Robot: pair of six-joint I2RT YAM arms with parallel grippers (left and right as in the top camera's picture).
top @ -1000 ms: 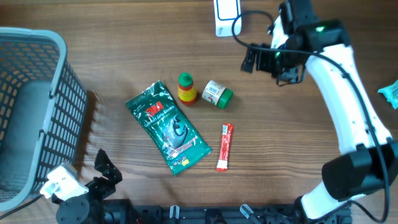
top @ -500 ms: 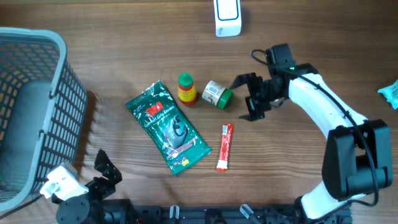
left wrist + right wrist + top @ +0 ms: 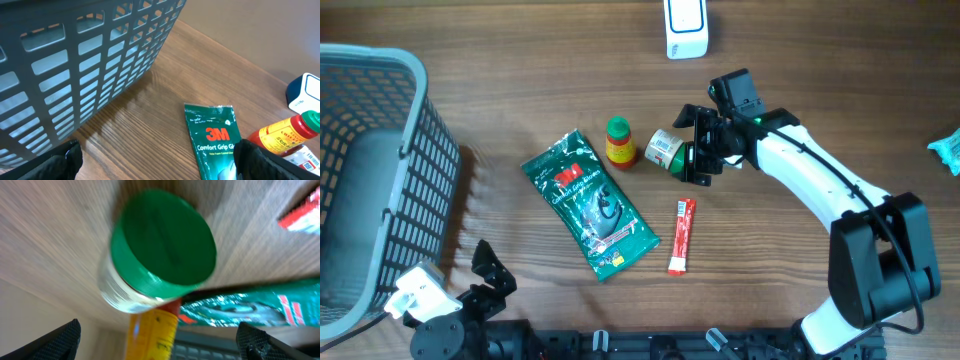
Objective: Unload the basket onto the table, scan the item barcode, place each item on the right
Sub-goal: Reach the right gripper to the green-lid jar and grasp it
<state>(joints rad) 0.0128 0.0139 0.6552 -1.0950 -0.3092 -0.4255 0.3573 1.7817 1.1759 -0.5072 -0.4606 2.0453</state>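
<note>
right gripper (image 3: 694, 148), swung down with jaws wide, nears the likely light, rigid jar (image 3: 665, 148) from 3 o'clock; best pinched across its green lid (image 3: 163, 237).

blurred: jar (image 3: 160, 270) in right wrist view — smeared, nothing readable | cut off overhead: basket (image 3: 370, 52) at left edge, blue packet (image 3: 947, 148) at right edge, white device (image 3: 685, 30) at top edge

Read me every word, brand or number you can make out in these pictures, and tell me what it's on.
"3M": green pouch.
"Comfort Grip Gl", rest hidden: same pouch.
Too small or blurred to read: labels on the yellow bottle, green-lidded jar, red stick packet, white scanner.
</note>
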